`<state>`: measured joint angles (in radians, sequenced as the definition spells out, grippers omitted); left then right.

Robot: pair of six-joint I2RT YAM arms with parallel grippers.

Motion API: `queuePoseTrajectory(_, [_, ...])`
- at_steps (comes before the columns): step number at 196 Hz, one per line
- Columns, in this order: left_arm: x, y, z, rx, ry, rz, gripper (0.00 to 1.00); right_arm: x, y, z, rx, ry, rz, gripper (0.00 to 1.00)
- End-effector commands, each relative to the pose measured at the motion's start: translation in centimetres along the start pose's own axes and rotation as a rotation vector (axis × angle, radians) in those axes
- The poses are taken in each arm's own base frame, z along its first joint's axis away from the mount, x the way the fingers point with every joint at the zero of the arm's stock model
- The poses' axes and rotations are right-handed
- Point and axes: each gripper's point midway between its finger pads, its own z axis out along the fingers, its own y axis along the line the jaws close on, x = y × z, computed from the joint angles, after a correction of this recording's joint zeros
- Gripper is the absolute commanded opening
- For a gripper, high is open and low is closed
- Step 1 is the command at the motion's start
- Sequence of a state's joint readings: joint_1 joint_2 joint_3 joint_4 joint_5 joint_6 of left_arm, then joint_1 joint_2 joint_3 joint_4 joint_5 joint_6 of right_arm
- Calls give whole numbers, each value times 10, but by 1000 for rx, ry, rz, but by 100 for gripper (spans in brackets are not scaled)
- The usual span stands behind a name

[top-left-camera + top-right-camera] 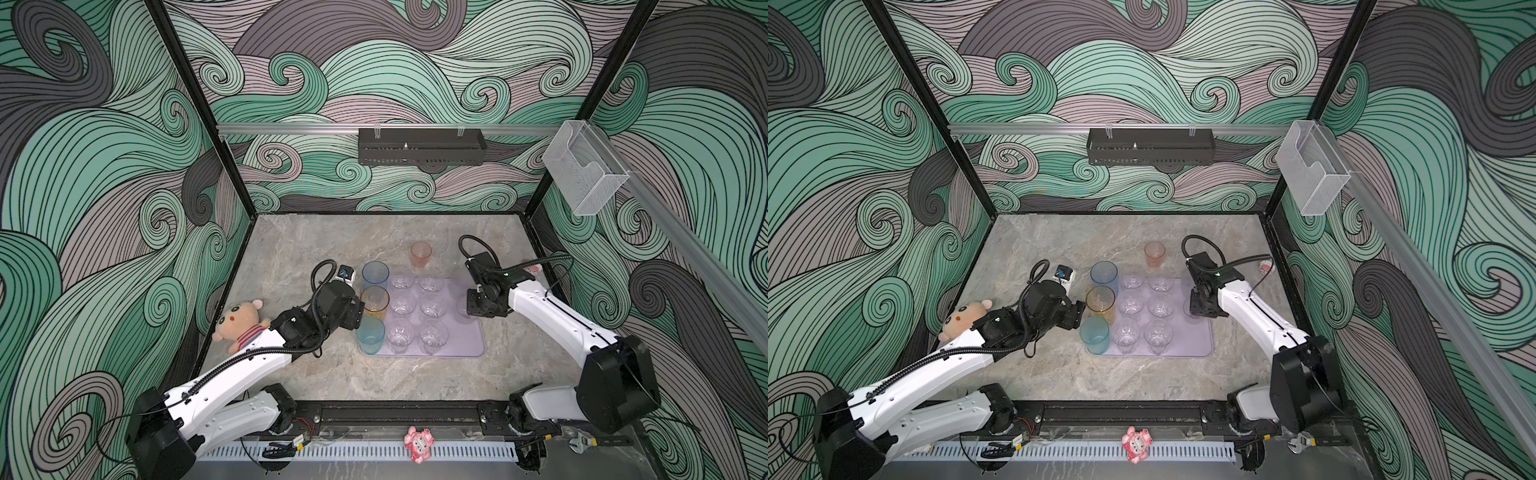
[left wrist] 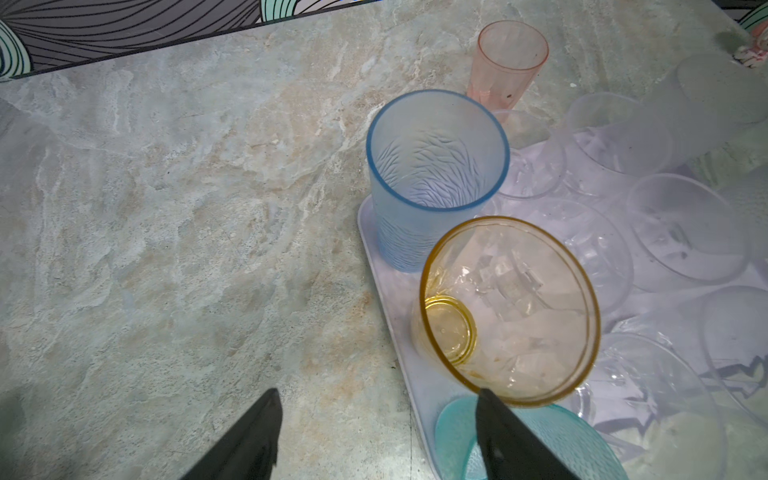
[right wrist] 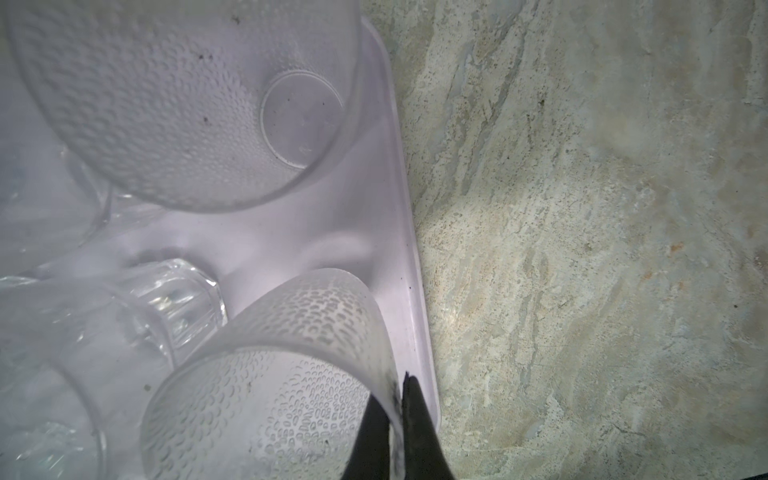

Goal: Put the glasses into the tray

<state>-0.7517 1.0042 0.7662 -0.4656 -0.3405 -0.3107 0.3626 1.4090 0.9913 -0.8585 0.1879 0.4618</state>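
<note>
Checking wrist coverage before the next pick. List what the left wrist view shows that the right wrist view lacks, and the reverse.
Left wrist only: open left hand, pink glass off the tray, and blue glass, amber glass, teal glass on it. Right wrist only: right hand shut on a frosted glass. Both: tray, clear glasses, table.

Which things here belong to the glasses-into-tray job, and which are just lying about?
Job: tray; blue glass; amber glass; teal glass; pink glass; clear glasses; frosted glass in right hand; second frosted glass.
Lying about: plush bear; pink toy; black basket; wall box; wrench.
</note>
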Motion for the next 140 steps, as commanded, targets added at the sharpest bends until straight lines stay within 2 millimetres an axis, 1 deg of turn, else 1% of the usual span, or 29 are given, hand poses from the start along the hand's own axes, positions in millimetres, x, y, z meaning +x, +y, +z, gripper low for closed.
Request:
queuePoseTrajectory(1, [-5,5,0,-35,-35,7,77,-15,6,4,-21,-31,2,2])
queuePoseTrajectory(31, [-5,4,2,-34,-32,10,77,-19,11,11,-22,-15,-2,3])
queuePoseTrajectory(77, [-9,2,4,-32,-32,18,77,-20,7,18,7,-2,-11,4])
queuePoseTrajectory(101, [-11,1,5,-30,-34,20,77,-19,6,24,18,18,-20,8])
queuePoseTrajectory(112, [-11,0,5,-28,-30,23,77,-20,8,24,13,20,-20,11])
queuePoseTrajectory(140, [-11,1,5,-33,-32,27,77,-25,9,13,-4,-1,-13,19])
